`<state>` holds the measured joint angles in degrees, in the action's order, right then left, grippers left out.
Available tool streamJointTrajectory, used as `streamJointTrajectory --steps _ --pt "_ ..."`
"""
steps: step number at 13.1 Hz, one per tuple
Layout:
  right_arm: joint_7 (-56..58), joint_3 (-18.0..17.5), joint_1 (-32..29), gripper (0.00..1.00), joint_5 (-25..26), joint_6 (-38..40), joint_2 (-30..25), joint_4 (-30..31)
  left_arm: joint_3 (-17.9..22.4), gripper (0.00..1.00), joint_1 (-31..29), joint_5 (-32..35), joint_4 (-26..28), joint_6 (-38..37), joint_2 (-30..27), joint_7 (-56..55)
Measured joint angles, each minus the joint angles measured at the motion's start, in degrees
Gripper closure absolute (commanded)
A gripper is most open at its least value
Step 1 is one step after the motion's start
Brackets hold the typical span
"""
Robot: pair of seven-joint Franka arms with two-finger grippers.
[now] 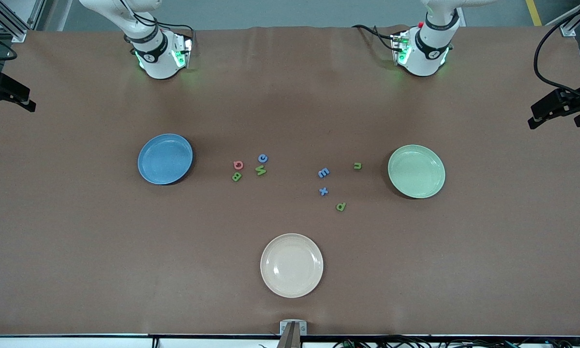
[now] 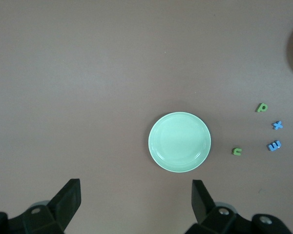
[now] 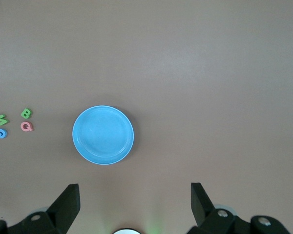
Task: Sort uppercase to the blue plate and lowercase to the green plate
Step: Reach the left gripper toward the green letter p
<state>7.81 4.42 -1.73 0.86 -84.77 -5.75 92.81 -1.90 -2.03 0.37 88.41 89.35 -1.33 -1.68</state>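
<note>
Blue plate (image 1: 165,159) mid-left of front frame, green plate (image 1: 416,171) mid-right, both bare; eight tiny letters between. Left claw (image 2: 136,200), right claw (image 3: 135,204) wide, holding nothing.

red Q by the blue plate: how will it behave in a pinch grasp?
The red Q lies flat and looks thin, so fingers probably have little edge to catch. It looks tiny and foam-like: likely very light, apt to slide if nudged. The green B sits close beside it and could get bumped.
</note>
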Motion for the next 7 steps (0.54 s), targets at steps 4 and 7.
streamJointTrajectory --steps 4,7 --pt "0.0 -0.25 0.05 0.0 0.0 -0.05 0.0 0.07 0.0 0.0 0.0 0.0 0.15 0.0 0.0 0.0" --pt "0.0 -0.74 0.76 0.0 -0.08 -0.04 0.0 0.16 0.01 0.0 -0.18 0.0 0.49 -1.0 0.01 0.0"
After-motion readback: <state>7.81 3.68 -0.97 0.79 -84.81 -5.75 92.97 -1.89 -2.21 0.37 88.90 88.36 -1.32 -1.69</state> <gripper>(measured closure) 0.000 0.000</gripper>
